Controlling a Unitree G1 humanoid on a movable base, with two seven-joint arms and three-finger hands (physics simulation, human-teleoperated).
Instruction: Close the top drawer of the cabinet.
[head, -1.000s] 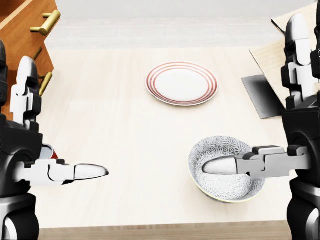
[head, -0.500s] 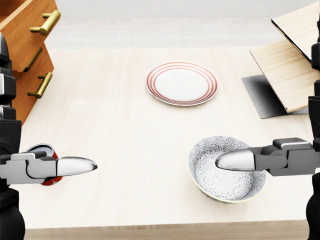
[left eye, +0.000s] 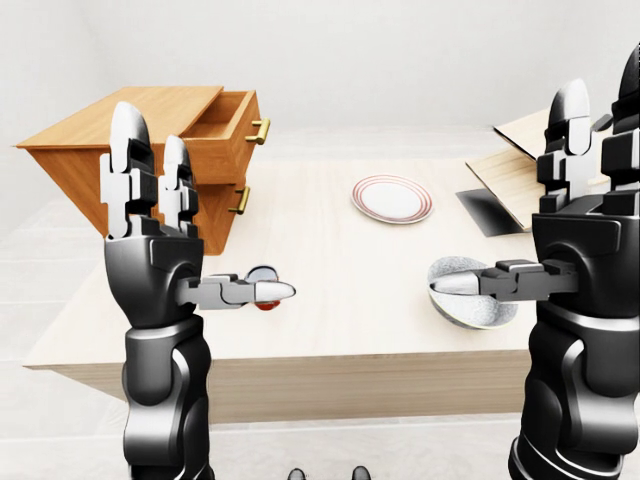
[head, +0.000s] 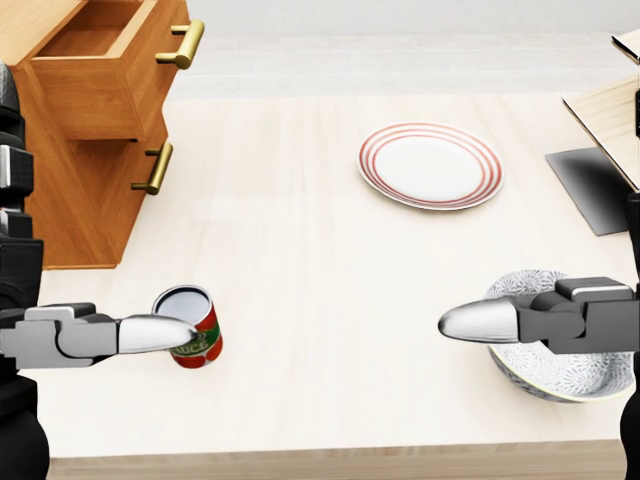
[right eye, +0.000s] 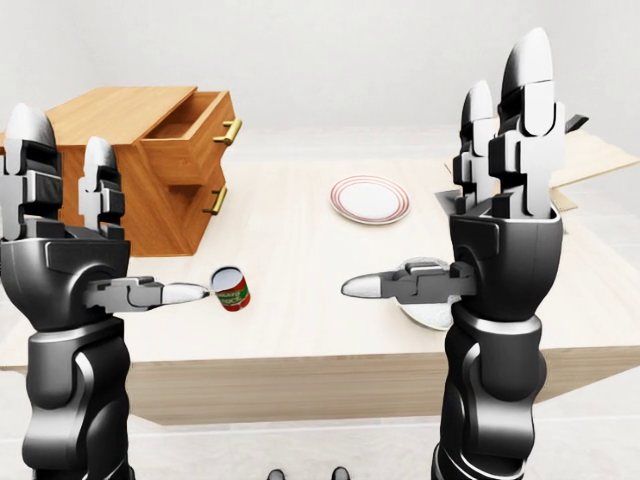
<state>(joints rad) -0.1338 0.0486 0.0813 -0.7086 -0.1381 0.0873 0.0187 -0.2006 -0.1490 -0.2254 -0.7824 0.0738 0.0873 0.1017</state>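
The wooden cabinet (head: 75, 200) stands on the table at the top left of the head view. Its top drawer (head: 110, 70) is pulled out, with a brass handle (head: 180, 45) on its face. The lower drawer's handle (head: 153, 168) sits flush below. My left hand (right eye: 100, 230) is open, fingers upright and thumb (head: 150, 335) pointing right, well below the cabinet and apart from it. My right hand (right eye: 470, 200) is open too, thumb (head: 480, 320) pointing left over the table's right side. Neither hand holds anything.
A red and green can (head: 190, 327) stands upright just by my left thumb. A red-rimmed plate (head: 430, 165) lies mid-table (head: 300, 260). A patterned bowl (head: 560, 365) sits under my right hand. Wooden boards (head: 610, 115) and a dark sheet (head: 595, 185) lie at the right.
The whole picture has shifted right, so the camera has moved left. The cabinet and its open drawer now show more fully. Both hands stay open in the same pose.
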